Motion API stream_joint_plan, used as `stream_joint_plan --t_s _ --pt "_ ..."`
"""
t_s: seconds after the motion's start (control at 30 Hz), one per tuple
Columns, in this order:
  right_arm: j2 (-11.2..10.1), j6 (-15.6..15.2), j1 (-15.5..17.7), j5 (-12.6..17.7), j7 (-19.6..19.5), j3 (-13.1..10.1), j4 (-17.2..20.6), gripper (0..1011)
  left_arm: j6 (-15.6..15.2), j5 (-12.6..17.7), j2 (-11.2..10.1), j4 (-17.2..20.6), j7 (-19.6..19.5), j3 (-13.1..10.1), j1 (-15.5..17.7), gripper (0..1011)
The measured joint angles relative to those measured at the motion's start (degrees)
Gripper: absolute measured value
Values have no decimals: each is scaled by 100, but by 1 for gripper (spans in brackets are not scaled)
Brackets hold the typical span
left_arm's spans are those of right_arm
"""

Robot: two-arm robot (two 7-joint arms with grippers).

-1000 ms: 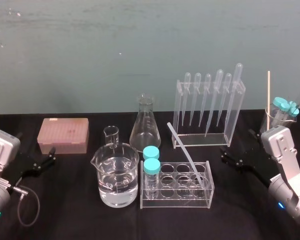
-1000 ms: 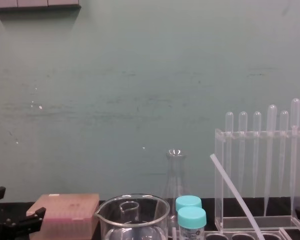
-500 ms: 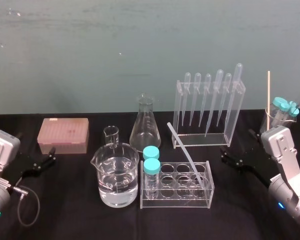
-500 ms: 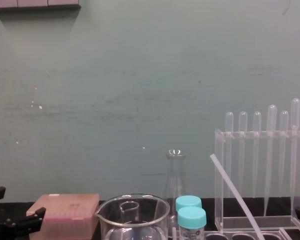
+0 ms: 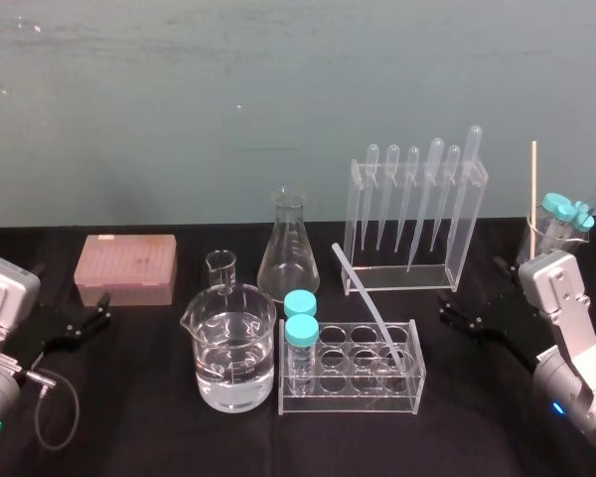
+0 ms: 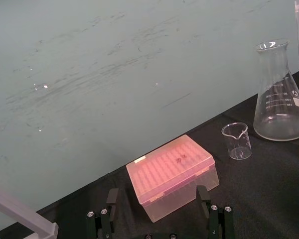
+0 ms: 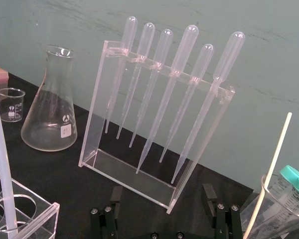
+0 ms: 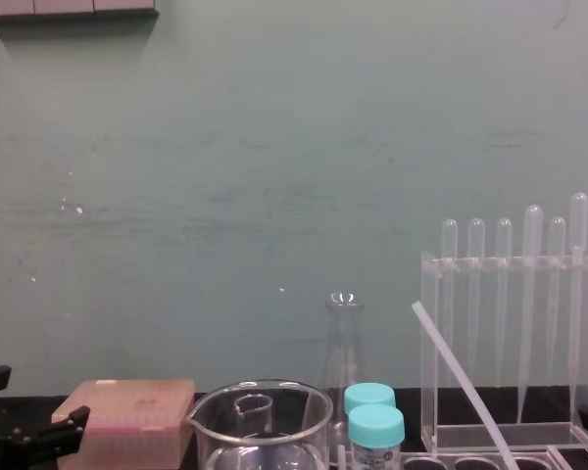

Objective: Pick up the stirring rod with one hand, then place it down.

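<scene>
The stirring rod (image 5: 372, 308) is a thin translucent whitish rod. It leans tilted with its lower end in a hole of the clear tube rack (image 5: 350, 393) at the table's middle. It also shows in the chest view (image 8: 461, 380) and the right wrist view (image 7: 0, 149). My right gripper (image 5: 445, 310) hovers open to the right of the rack, apart from the rod, with nothing between its fingers (image 7: 114, 199). My left gripper (image 5: 103, 308) rests open at the far left, near the pink box, and is empty too.
A water-filled beaker (image 5: 233, 358), a small beaker (image 5: 221, 266) and a conical flask (image 5: 288, 248) stand left of the rack. Two blue-capped vials (image 5: 300, 333) sit in its left end. Behind it is a pipette stand (image 5: 412, 214). The pink tip box (image 5: 127, 268) sits at the left. A beaker with a wooden stick (image 5: 533, 189) stands far right.
</scene>
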State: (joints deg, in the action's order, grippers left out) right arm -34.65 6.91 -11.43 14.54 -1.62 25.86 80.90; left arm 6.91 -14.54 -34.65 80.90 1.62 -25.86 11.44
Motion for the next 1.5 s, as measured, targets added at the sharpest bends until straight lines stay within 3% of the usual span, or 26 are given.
stream_joint_plan --t_s 0.7,0.8,0.93,1.07,1.17,1.27,1.5 --pt "0 0 0 0 0 0 0 1002 0 0 0 0 0 0 0 1000" --pt "50 128 23 -44 -53 -72 0 1002 0 0 0 0 0 0 0 1000" --pt "194 573 -12 -115 -184 -234 -34 1002 0 0 0 0 0 0 0 1000" --pt "427 1155 -251 -153 -234 -393 -89 1002 0 0 0 0 0 0 0 1000" --pt "508 1384 -365 -174 -197 -424 -80 1002 0 0 0 0 0 0 0 1000" --pt "595 1685 -504 -199 17 -401 -19 1002 0 0 0 0 0 0 0 1000" --pt "675 1955 -605 -17 729 -178 132 1002 0 -1 0 0 0 0 0 1000"
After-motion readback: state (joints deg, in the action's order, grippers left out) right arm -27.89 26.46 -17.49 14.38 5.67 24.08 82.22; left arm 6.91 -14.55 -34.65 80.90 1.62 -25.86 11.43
